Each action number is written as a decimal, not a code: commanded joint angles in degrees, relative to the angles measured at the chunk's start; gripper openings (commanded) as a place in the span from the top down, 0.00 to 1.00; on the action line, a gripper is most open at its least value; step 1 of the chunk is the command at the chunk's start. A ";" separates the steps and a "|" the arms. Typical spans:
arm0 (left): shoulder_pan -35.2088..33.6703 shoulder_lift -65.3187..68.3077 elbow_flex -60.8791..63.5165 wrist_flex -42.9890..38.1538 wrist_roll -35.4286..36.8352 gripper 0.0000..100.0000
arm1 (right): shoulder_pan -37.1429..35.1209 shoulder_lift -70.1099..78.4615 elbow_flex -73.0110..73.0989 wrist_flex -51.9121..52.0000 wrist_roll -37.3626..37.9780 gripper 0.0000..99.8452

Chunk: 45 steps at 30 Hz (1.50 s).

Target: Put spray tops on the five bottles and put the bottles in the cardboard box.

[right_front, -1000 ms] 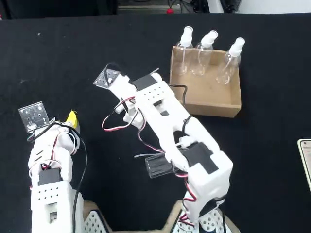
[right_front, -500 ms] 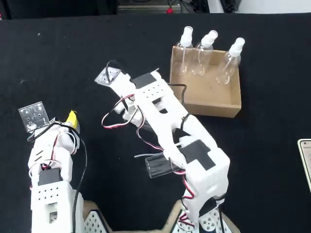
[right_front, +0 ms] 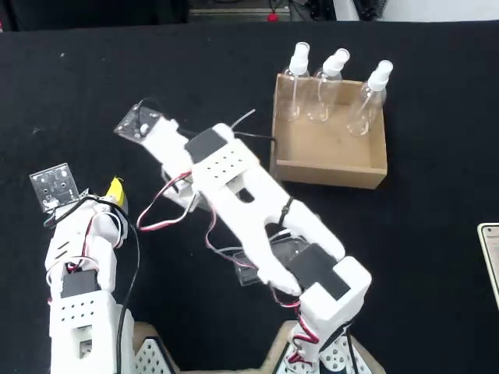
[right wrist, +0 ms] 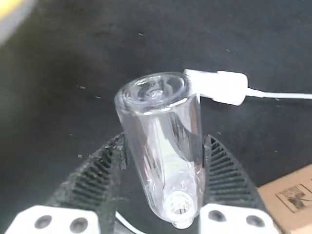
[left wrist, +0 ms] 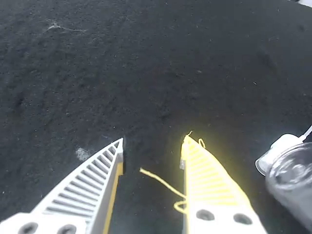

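A clear bottle (right wrist: 161,141) with no spray top sits between the black ridged fingers of my right gripper (right wrist: 163,146), which is shut on it, the open neck toward the camera. Just beyond it a white spray top (right wrist: 218,86) with its thin tube lies on the black table. My right arm (right_front: 226,167) stretches up and left of the cardboard box (right_front: 327,164), in which three bottles (right_front: 323,89) with spray tops stand along the far wall. My left gripper (left wrist: 153,146) hangs open over bare table, with a clear bottle (left wrist: 290,168) just off its yellow finger (left wrist: 209,185).
My left arm (right_front: 78,257) stands at the table's lower left, its yellow fingertip (right_front: 115,189) close to the right arm's loose wires (right_front: 168,210). A corner of the cardboard box (right wrist: 292,197) lies near the right gripper. A pale flat object (right_front: 490,253) sits at the table's right edge.
My right arm has swung left, away from the box, its wrist now farther to the left. The left arm has stayed put.
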 commanded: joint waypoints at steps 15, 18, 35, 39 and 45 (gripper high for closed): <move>-0.75 -0.62 -1.98 -1.05 0.44 0.81 | -0.70 -15.34 1.19 15.82 2.64 0.64; -0.48 -0.62 -1.98 -1.05 0.44 0.81 | 0.79 -15.43 9.80 10.20 8.09 0.65; -0.48 -0.62 -1.89 -1.05 0.44 0.81 | 10.37 -15.78 33.98 -30.59 3.96 0.66; -0.31 -0.62 -1.89 -1.05 0.44 0.81 | 13.45 -15.96 32.22 -31.12 -5.98 0.66; -0.31 -0.62 -1.89 -1.05 0.44 0.81 | 11.87 -15.96 26.24 -26.20 -22.07 0.66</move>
